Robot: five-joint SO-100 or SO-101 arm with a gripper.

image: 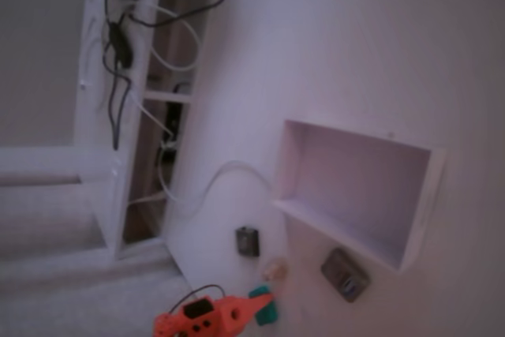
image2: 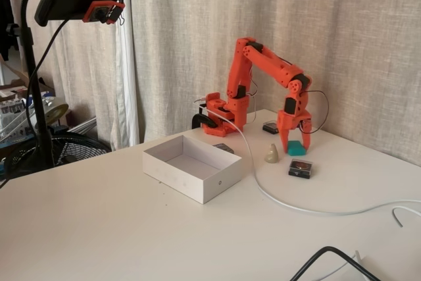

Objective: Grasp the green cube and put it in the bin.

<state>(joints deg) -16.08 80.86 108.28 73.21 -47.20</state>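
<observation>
The green cube is a small teal block on the white table, right of the beige lump. My orange gripper points straight down over it, one finger against each side of the cube, which looks to be resting on the table. In the tilted fixed view the gripper comes in from the bottom edge, and an orange finger crosses the green cube. The bin, a white open tray, stands left of the arm in the view from the table's side. It appears again as the bin at centre right, with nothing in it.
A beige lump and a dark square block lie close to the cube. Other dark blocks sit near the arm's base. A white cable runs across the table. A camera stand rises at the left.
</observation>
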